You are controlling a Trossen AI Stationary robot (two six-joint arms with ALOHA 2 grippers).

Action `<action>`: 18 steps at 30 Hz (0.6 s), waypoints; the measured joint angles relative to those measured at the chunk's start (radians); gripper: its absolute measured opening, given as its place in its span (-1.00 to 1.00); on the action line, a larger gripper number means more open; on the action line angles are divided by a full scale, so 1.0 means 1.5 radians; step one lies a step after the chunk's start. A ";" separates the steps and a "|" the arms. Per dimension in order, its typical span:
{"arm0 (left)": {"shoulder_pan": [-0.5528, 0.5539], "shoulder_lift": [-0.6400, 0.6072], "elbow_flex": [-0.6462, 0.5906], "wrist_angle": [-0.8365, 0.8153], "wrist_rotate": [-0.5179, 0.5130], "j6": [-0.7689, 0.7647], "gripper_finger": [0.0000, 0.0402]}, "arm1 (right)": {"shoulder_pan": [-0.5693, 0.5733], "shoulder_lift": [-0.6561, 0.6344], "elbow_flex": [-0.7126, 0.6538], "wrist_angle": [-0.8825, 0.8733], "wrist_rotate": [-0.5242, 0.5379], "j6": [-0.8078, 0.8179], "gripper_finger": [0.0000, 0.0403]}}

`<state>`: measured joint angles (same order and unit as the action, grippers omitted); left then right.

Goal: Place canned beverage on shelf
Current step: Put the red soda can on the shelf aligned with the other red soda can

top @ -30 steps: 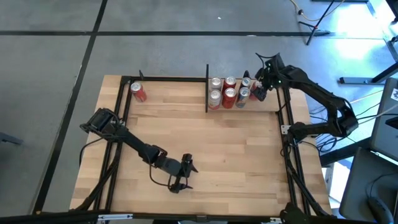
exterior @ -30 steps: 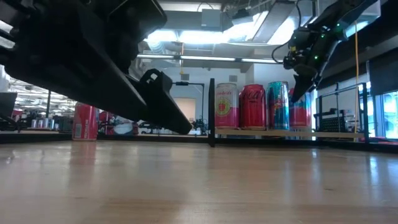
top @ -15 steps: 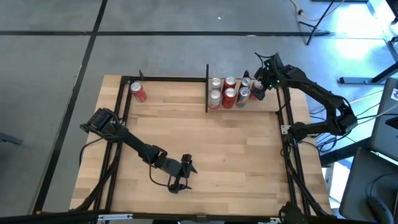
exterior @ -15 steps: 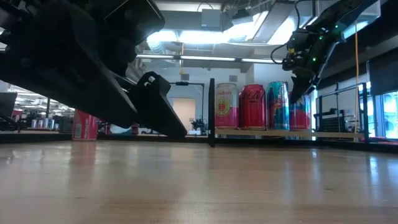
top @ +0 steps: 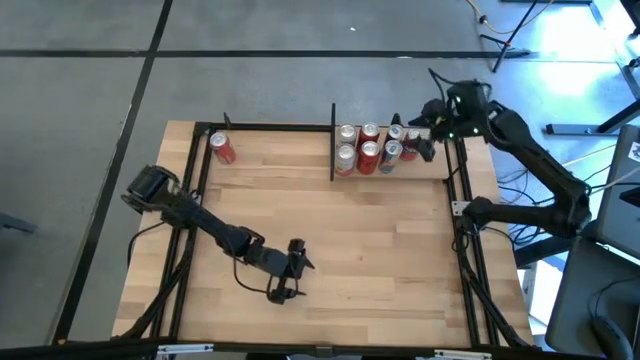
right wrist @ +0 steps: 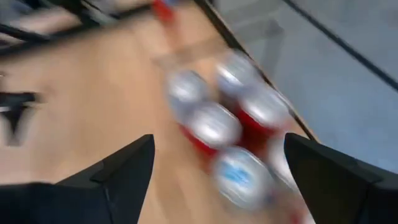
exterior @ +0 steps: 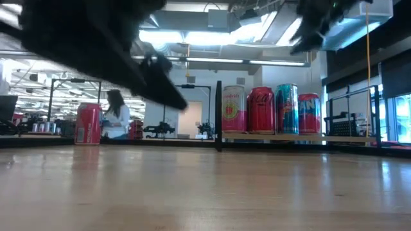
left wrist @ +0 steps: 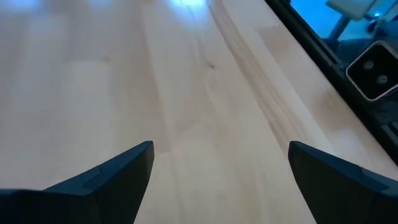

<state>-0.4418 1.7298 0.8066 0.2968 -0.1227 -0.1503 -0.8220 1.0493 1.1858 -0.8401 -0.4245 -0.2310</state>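
Several cans (top: 368, 146) stand upright on the narrow shelf (exterior: 295, 136) at the table's far right, just right of the dark divider (top: 332, 150). In the low view the front row is pink, red, teal and a red-and-blue can (exterior: 309, 113) at the right end. My right gripper (top: 420, 138) is open and empty, above the row's right end; its wrist view looks down on the can tops (right wrist: 214, 124). One red can (top: 222, 148) stands alone at the far left. My left gripper (top: 290, 272) is open and empty over the table's near middle.
Black metal frame rails run along the table's left, right and far edges (top: 270, 127). The wooden tabletop (top: 380, 240) between the shelf and my left gripper is bare. A person (exterior: 117, 115) sits in the room behind the table.
My right gripper has risen from the can at the shelf row's right end and drawn a little toward the table's right edge; that can stands on the shelf by itself. My left arm has shifted slightly toward the table's left edge.
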 joint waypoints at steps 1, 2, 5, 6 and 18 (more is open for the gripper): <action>0.000 -0.022 0.000 -0.017 -0.017 0.001 0.80 | 0.033 -0.012 -0.008 0.028 -0.012 0.015 0.68; 0.001 -0.046 0.000 -0.043 -0.040 0.000 0.80 | 0.068 -0.024 -0.019 0.057 -0.015 0.032 0.68; 0.015 -0.124 0.000 -0.127 -0.131 -0.022 0.80 | 0.179 -0.053 -0.067 0.137 0.012 0.049 0.68; 0.021 -0.150 0.000 -0.165 -0.167 -0.036 0.80 | 0.219 -0.061 -0.084 0.159 0.038 0.055 0.68; 0.178 -0.379 0.000 -0.507 -0.415 -0.176 0.80 | 0.547 -0.039 -0.324 0.418 0.271 0.100 0.69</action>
<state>-0.1751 1.1608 0.8070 -0.4640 -0.7447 -0.4144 -0.0009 0.9905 0.7001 -0.2125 -0.0174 -0.0803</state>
